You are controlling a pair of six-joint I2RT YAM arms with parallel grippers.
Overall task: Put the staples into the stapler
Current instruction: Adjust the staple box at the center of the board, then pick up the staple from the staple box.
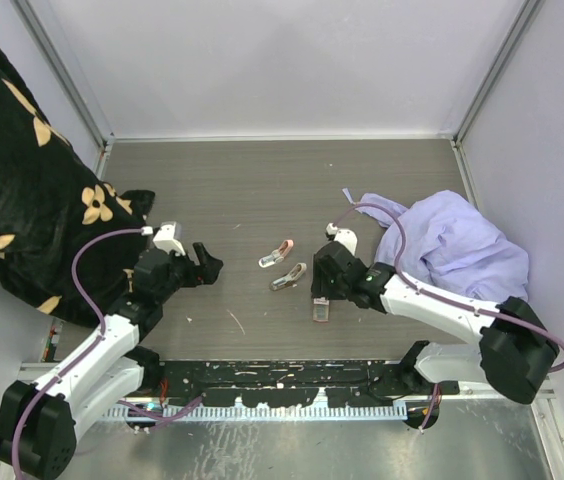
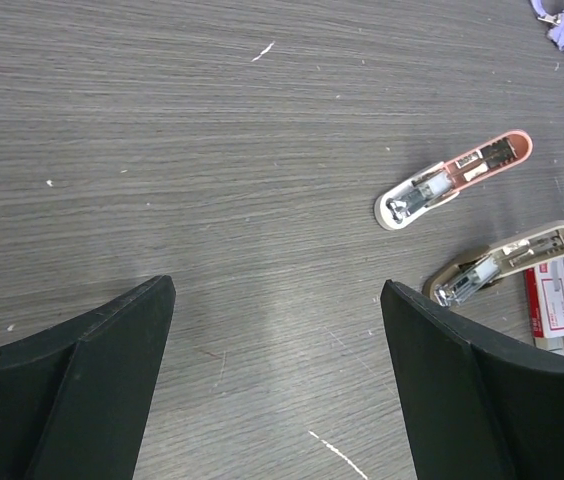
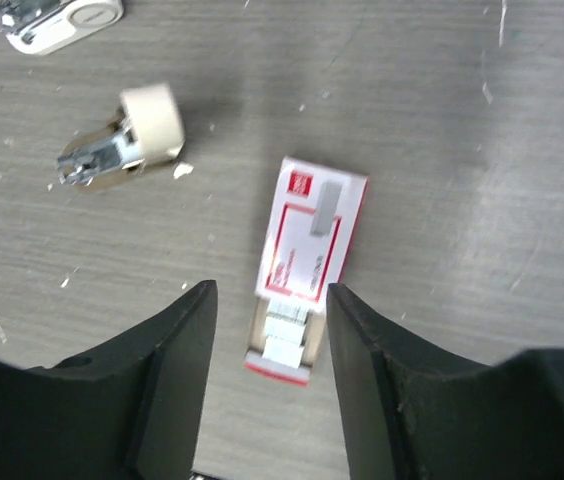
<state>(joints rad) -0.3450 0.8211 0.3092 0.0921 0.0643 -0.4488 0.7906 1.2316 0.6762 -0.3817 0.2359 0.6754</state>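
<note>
Left pincer (image 2: 277,285): spread, above the tabletop (image 2: 212,150).
Right pincer (image 3: 270,290): spread, straddling the tray end of the staples (image 3: 307,235).
Staples: on tabletop, just beside beige stapler (image 2: 507,262); pink stapler (image 2: 457,178) near.

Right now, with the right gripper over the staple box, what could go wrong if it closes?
1. The tan tray sticks partway out of the staples box, and the right gripper straddles that end. A squeeze may catch only the tray, so the sleeve could slide off and staples could spill.
2. The box lies slightly askew between the jaws, so closing may twist it rather than grip it.
</note>
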